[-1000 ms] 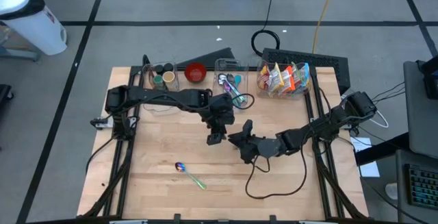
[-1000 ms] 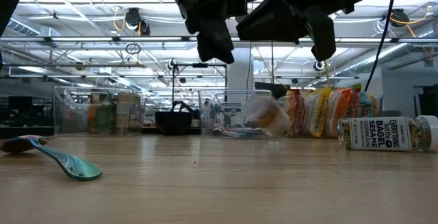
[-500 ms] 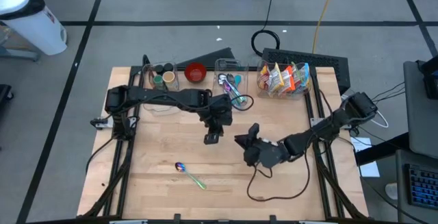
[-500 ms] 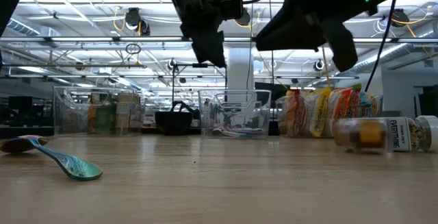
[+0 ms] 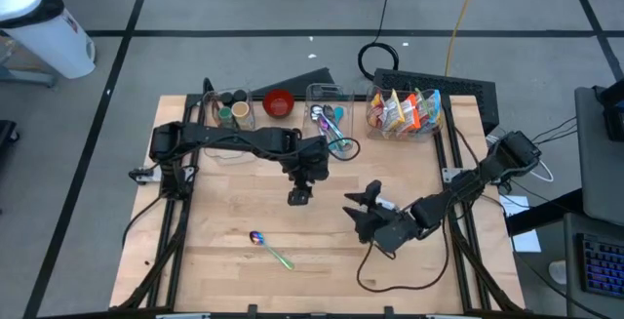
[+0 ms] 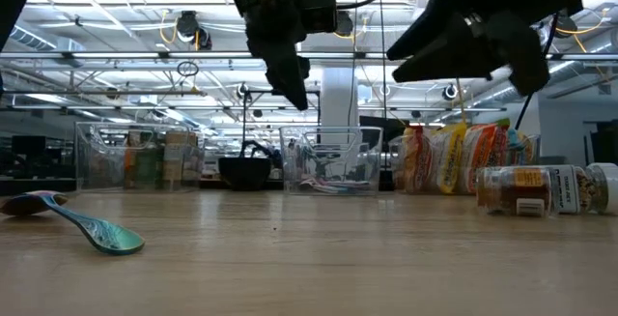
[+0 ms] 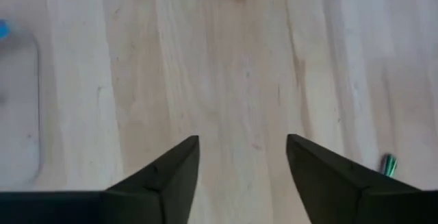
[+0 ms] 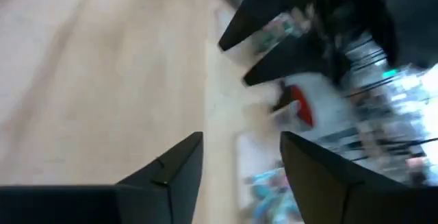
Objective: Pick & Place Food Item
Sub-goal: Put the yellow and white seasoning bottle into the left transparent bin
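Lying on its side right of the table's (image 5: 224,260) middle, the seasoning jar (image 6: 541,189) runs lengthwise left-right in the low view, white cap rightward. Above it the right gripper (image 5: 363,205) hangs parted, empty. Farther back, the left gripper (image 5: 299,196) hovers mid-table, parted, empty.

Your left gripper (image 5: 300,196) hangs mid-table, fingers parted and empty; your right gripper (image 5: 366,207) likewise, nearer.

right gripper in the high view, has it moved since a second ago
Yes. The right gripper has shifted toward the table's near edge and to the right, farther from the clear bin of snack packets at the back.
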{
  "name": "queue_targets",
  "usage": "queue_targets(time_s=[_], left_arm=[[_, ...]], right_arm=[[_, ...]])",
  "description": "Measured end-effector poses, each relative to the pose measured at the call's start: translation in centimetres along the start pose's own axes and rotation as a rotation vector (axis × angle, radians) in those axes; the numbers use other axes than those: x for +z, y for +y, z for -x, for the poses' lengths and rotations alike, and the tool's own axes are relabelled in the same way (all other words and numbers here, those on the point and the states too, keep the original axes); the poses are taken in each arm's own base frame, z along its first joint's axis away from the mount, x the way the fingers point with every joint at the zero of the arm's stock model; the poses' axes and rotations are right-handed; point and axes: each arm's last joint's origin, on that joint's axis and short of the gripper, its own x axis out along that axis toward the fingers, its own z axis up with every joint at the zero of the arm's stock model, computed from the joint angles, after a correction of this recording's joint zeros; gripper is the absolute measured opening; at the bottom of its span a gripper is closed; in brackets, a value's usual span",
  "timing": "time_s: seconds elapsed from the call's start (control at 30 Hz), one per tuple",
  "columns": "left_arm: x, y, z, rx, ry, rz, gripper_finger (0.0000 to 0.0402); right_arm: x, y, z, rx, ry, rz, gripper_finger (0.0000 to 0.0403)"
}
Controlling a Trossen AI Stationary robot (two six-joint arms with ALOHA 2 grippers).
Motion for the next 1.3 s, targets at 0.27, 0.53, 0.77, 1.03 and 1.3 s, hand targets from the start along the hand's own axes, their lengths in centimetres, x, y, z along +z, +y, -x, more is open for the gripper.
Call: queue_targets(time_s=[0.27, 0.53, 0.77, 1.03, 1.3], left_arm=[[-0.8, 0.0, -0.5, 0.041, 0.058, 0.009, 0.0276], [-2.7, -1.4, -5.4, 0.013, -0.079, 0.024, 0.028], [-3.5, -5.0, -8.5, -0.069, -0.283, 0.037, 0.028], [-2.9, -9.9, -9.0, -0.072, -0.417, -0.032, 0.028], [-2.9, -12.4, -9.1, -0.049, -0.476, -0.045, 0.028]], right_arm=[[-1.6, -1.6, 1.2, 0.348, 0.119, -0.294, 0.0218], [-1.4, -2.8, 1.6, 0.501, 0.195, -0.414, 0.0212], [-1.4, -3.4, 0.6, 0.616, 0.441, -0.488, 0.0204], [-2.4, -1.7, -0.4, 0.714, 0.637, -0.59, 0.0203], [-3.0, -1.5, -0.6, 0.652, 0.695, -0.611, 0.0203]])
